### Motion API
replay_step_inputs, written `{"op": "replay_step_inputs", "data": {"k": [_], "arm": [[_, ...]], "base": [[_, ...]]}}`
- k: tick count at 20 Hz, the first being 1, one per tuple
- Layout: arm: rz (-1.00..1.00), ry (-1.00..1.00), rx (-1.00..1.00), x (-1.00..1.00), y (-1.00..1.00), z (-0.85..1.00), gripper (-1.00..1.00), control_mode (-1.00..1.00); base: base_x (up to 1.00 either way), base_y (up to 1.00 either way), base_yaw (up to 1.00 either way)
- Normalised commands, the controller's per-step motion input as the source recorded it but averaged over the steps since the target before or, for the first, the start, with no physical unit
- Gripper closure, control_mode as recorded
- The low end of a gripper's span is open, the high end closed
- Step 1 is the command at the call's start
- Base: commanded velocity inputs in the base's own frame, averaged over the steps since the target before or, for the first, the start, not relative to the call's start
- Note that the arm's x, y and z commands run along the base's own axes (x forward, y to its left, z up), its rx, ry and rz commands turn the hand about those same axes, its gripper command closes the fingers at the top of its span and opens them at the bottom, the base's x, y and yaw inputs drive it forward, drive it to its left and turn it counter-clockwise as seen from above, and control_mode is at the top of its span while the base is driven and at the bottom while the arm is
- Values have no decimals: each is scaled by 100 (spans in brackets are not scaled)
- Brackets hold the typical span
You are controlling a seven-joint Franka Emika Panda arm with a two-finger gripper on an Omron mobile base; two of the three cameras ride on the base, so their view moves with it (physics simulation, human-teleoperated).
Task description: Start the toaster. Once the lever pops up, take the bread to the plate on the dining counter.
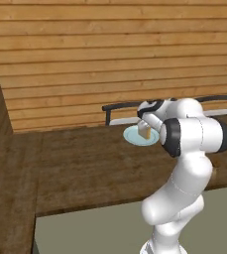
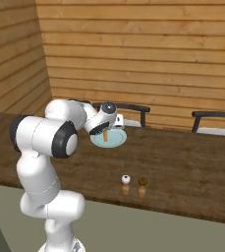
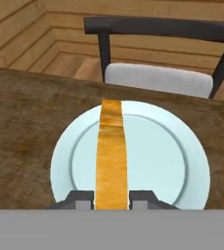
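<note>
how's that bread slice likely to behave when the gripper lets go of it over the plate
The bread is held on edge between the fingers, straight and unsagging, so it is probably stiff. It is thin, so once released it will likely tip flat rather than stay standing. It hangs over the middle of the plate, so it should land inside the rim.

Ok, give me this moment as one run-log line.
stage: placing | pincer: shut on bread, edge-on | bread: over plate centre, contact unclear | plate: on dining counter, near chair | next: likely release
</note>
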Motion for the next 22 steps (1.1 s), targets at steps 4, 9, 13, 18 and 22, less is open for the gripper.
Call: {"op": "replay_step_inputs", "data": {"k": [4, 9, 13, 18, 22], "arm": [[0, 0, 0, 18, -1, -2, 100, -100], [0, 0, 0, 3, 0, -13, 100, -100], [0, 0, 0, 0, 0, -14, 100, -100], [0, 0, 0, 0, 0, -8, 100, -100], [0, 0, 0, 0, 0, -9, 100, -100]], "base": [[0, 0, 0], [0, 0, 0], [0, 0, 0], [0, 0, 0], [0, 0, 0]]}}
